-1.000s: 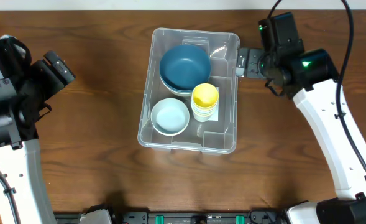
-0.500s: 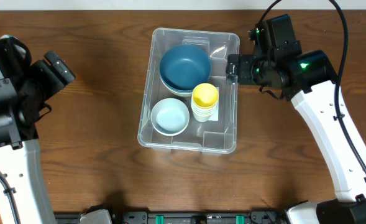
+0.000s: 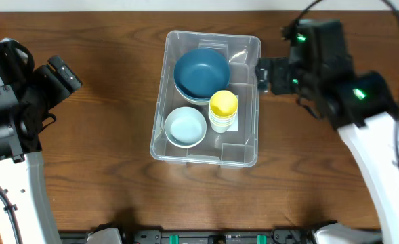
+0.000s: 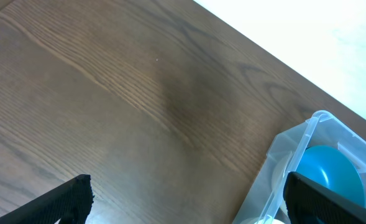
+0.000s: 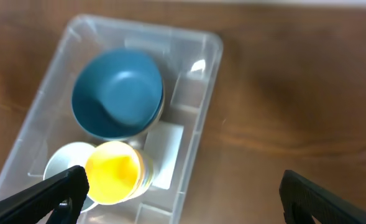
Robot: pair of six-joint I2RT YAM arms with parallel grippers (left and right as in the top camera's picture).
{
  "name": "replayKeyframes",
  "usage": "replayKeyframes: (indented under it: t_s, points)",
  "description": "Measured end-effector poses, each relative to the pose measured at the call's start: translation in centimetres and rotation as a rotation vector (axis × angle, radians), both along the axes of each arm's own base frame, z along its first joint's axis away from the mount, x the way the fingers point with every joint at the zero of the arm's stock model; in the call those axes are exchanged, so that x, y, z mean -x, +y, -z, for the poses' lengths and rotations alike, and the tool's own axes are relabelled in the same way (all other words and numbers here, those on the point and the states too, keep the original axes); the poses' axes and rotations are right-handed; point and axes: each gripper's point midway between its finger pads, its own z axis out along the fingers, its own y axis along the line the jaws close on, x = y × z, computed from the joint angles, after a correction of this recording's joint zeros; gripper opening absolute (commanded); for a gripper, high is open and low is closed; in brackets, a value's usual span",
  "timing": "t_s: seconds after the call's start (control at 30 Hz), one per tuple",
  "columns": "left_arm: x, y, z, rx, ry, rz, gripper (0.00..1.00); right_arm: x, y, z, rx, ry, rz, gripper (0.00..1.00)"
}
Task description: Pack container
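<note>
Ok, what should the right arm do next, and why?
Probably lift the right gripper away from the container: its fingers are open and empty, and the blue bowl, pale bowl and yellow cups sit inside.

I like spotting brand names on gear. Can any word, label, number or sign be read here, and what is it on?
No text can be read in any view.
White label on the base of the clear plastic container: no print can be made out; it is blurred and partly covered by the yellow cups.
</note>
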Motion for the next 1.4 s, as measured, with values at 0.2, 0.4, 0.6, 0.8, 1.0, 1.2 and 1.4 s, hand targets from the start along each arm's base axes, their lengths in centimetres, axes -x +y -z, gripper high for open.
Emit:
replayKeyframes:
  t_s: [0.2, 0.4, 0.6, 0.8, 1.0, 1.2, 1.4]
  points:
    - [0.0, 0.0, 0.0, 0.0, 0.0, 0.0, 0.98, 5.2, -6.2, -5.6, 0.019, -0.214, 0.135, 0.99]
    - [0.0, 0.0, 0.0, 0.0, 0.0, 0.0, 0.98, 10.5, -12.0, -3.0, 0.042, -0.26, 0.308, 0.99]
    - [0.0, 0.0, 0.0, 0.0, 0.0, 0.0, 0.98, 13.0, -14.2, 2.4, 0.047, -0.3, 0.397, 0.99]
    - [0.0, 0.0, 0.0, 0.0, 0.0, 0.0, 0.98, 14.0, -14.3, 8.2, 0.026, -0.362, 0.402, 0.99]
    - [0.0, 0.0, 0.0, 0.0, 0.0, 0.0, 0.98, 14.1, -13.8, 14.6, 0.004, -0.387, 0.378, 0.99]
    - [0.0, 0.0, 0.0, 0.0, 0.0, 0.0, 0.98, 14.3, -13.6, 16.8, -0.008, -0.42, 0.369, 0.99]
    - [0.0, 0.0, 0.0, 0.0, 0.0, 0.0, 0.98, 14.2, -13.5, 19.1, -0.002, -0.374, 0.366, 0.99]
